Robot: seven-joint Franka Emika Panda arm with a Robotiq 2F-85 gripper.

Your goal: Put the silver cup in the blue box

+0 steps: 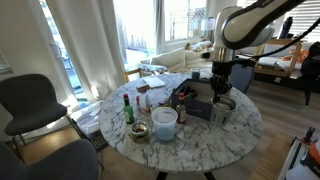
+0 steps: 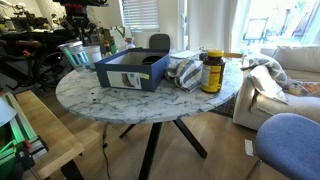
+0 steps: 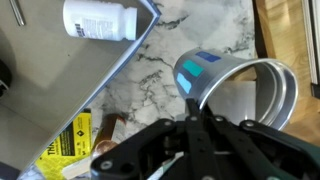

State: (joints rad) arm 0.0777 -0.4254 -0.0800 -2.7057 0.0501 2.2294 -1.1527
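Observation:
The silver cup (image 3: 245, 85) lies tilted in the wrist view, its wide mouth to the right, over the marble table. My gripper (image 3: 192, 118) is shut on its rim wall. In an exterior view the gripper (image 1: 220, 90) hangs over the table's far right with the cup (image 1: 222, 107) under it. In an exterior view the cup (image 2: 73, 52) is just left of the blue box (image 2: 130, 70). The box's wall (image 3: 120, 62) runs diagonally beside the cup. A white bottle (image 3: 98, 18) lies inside the box.
A white tub (image 1: 164, 119), a low dish (image 1: 139, 131) and a green bottle (image 1: 128, 108) stand on the round marble table (image 1: 190, 140). A yellow jar (image 2: 211, 72) and a crumpled cloth (image 2: 184, 70) sit right of the box. Chairs surround the table.

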